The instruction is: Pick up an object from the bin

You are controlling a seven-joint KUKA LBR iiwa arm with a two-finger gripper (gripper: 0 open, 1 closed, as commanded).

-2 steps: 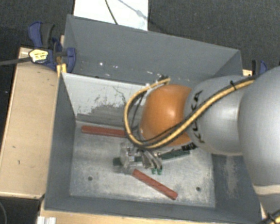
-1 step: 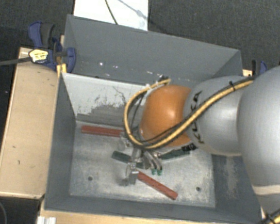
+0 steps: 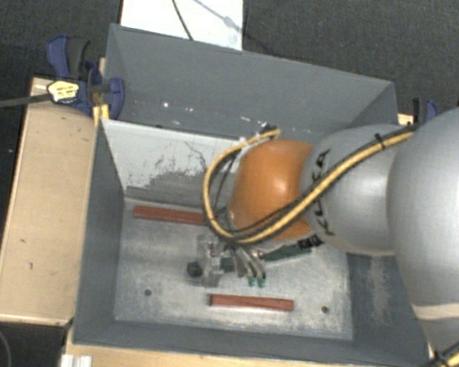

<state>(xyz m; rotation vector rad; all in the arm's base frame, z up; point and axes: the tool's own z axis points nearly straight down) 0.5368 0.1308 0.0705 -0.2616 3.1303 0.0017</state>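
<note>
My gripper [image 3: 219,264] hangs low over the middle of the bin floor, under the arm's orange cover. A small dark round thing [image 3: 194,271] lies right at its left side, touching or nearly so. Just in front of the gripper lies a reddish-brown flat stick [image 3: 251,303], pointing left to right. A second reddish-brown stick [image 3: 167,214] rests along the back of the floor, its right end hidden behind the arm. A dark green slim thing [image 3: 298,249] pokes out from under the arm at the gripper's right.
Small green-tipped bits [image 3: 256,281] show just right of the gripper; whether they are loose or part of it I cannot tell. The arm covers the bin's right rear part. Bare floor lies at the left and front.
</note>
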